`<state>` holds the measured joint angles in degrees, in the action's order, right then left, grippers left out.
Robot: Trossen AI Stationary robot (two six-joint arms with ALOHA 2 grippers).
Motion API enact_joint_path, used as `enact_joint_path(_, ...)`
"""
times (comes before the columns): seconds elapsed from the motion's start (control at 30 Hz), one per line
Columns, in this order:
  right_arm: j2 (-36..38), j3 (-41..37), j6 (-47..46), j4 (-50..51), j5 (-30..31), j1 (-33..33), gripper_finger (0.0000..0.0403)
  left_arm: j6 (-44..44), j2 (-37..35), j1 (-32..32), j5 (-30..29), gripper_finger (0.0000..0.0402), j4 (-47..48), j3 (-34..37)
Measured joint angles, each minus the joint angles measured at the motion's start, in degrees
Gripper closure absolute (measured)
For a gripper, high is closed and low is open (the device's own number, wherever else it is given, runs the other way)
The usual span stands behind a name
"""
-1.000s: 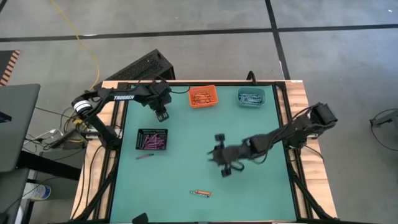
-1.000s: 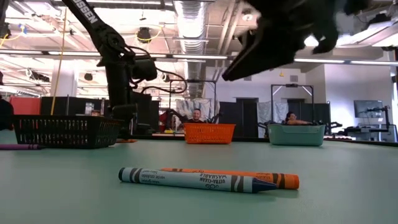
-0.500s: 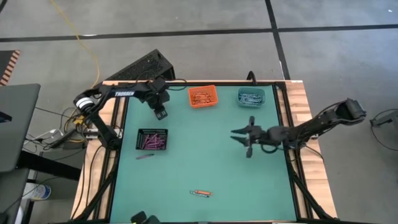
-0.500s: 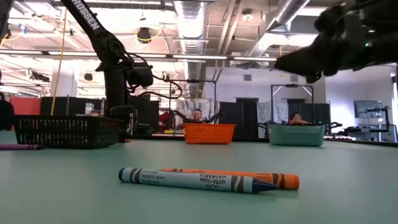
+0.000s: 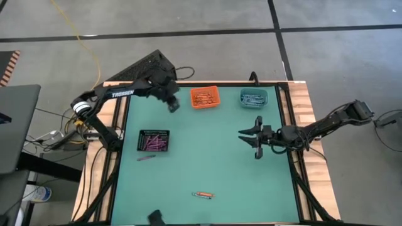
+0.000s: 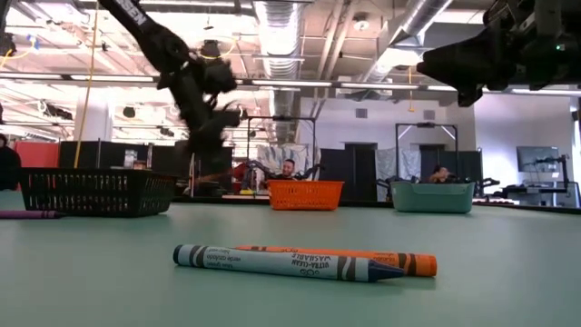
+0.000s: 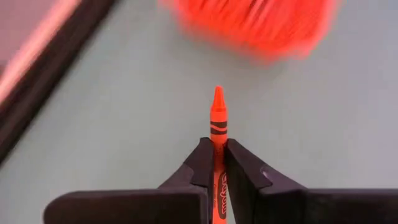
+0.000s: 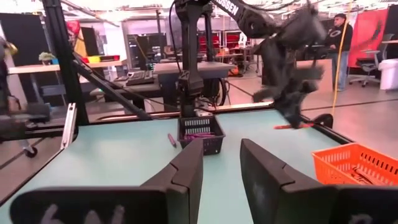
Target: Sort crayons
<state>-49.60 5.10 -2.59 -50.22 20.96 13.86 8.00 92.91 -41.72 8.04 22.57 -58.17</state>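
Mid-delivery: left gripper clenched on orange crayon near orange bin, needs centering over it, then release; right gripper parted, empty.

Matt green tabletop framed in bare wood; paper-wrapped crayons; black plastic mesh bin.

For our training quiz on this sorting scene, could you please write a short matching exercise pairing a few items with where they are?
Things:
1. orange crayon
2. black bin
3. teal bin
4. blue crayon

Places:
A. table's far right corner
B. flat on the mat near the front edge
C. clamped in the left gripper
D. left side of the mat, holding purple crayons

Pairs: 1-C, 2-D, 3-A, 4-B
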Motion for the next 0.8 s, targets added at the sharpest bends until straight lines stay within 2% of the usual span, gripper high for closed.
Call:
enact_joint_path(0.13,0.0,0.0,0.0,0.0,0.0,0.7,0.0284,-3.9,-0.2,3.5,8.3,0.0392,-11.3,-2.2)
enact_joint_path(0.23,0.0,0.0,0.0,0.0,0.0,0.7,0.0284,-3.8,0.4,6.6,7.5,0.0392,-22.2,-4.4)
enact_joint_path(0.33,0.0,0.0,0.0,0.0,0.0,0.7,0.0284,-1.2,3.5,8.7,4.1,0.0392,-26.6,-6.5)
enact_joint_path(0.5,0.0,0.0,0.3,0.0,0.0,0.0,0.0284,0.8,10.4,9.5,2.8,0.0393,-26.0,-14.2)
enact_joint_path(0.8,0.0,0.0,1.3,1.8,0.0,-0.5,0.0284,4.3,22.1,9.4,-0.4,0.0393,-11.4,-28.6)
